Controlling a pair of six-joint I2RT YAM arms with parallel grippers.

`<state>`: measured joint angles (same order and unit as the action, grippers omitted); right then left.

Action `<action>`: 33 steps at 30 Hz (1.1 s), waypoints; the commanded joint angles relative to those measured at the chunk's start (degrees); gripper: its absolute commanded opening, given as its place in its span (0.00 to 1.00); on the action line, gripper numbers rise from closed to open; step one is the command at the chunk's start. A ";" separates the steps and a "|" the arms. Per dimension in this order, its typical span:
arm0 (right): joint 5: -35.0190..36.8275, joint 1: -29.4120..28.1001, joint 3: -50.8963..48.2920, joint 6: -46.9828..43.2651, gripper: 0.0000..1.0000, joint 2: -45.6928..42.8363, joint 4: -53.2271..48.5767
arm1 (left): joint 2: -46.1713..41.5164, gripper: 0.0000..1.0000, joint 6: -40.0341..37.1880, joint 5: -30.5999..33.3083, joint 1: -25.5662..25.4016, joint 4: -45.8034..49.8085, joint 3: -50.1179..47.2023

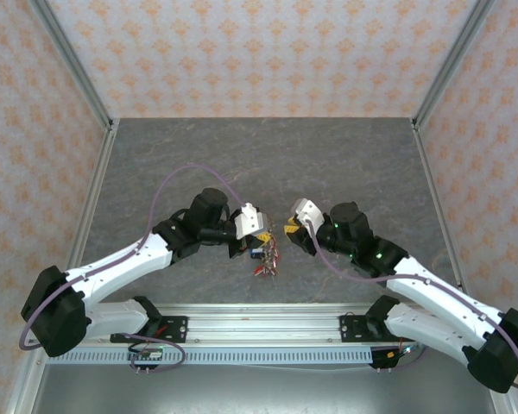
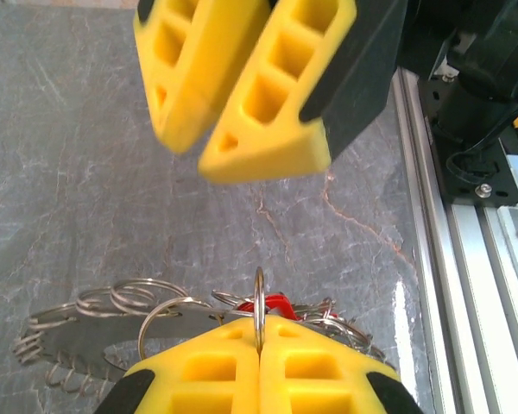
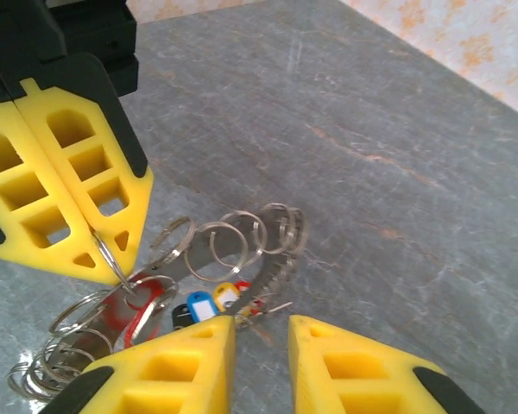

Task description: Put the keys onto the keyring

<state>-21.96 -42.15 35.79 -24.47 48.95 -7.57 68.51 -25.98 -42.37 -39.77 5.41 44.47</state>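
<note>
As the two arms meet over the middle of the grey marbled surface (image 1: 259, 155), we find the left gripper (image 2: 259, 335) with its yellow jaws pressed together on a thin wire ring (image 2: 258, 297). The ring stands on edge between the tips at the bottom centre of the left wrist view. A red tag (image 2: 276, 304) shows just behind it.

The right gripper (image 3: 262, 328) sits at the bottom of its own wrist view. Its jaws are a little apart and we see nothing gripped between them.

The keys (image 3: 198, 304), marked in blue, yellow and red, cluster in the lower centre of the right wrist view, just above the right jaws' tips. The keyring (image 2: 78, 328) is a flat grey metal piece with wire loops along its edge. It stretches across the lower left of the left wrist view, and its loops arc through the centre of the right wrist view.

From above, the whole bunch sits in the middle of the frame, just below the two grippers' tips. It hangs from the clamped ring.
</note>
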 commanded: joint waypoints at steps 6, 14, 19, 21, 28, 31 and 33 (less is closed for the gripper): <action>-1.59 0.32 -3.56 2.72 0.23 -0.48 5.07 | -0.13 0.00 -3.00 -0.62 -0.55 0.94 4.15; -12.33 0.23 -5.16 7.69 0.16 8.80 18.30 | 0.82 0.00 -1.10 -1.88 -0.73 -0.97 4.36; -13.72 -0.01 -5.57 9.22 0.16 11.90 23.44 | 1.04 0.00 -1.10 -1.66 -0.92 -0.97 4.62; -13.54 -0.06 -5.64 8.92 0.16 12.28 22.81 | 1.52 0.00 -1.05 -1.66 -1.01 -0.65 5.00; -11.77 -0.42 -5.60 6.62 0.15 12.96 15.15 | 2.95 0.00 -1.85 1.10 -1.45 1.33 6.73; -6.69 -0.39 -5.96 4.64 0.15 11.00 10.44 | 2.85 0.00 -2.60 3.76 -1.45 2.90 7.03; -3.58 -0.39 -6.64 3.63 0.15 9.12 8.49 | 2.51 0.00 -2.89 5.47 -1.45 3.46 7.04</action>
<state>-29.98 -42.13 30.26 -18.39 60.62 5.06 71.85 -27.57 -39.00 -40.73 10.28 48.25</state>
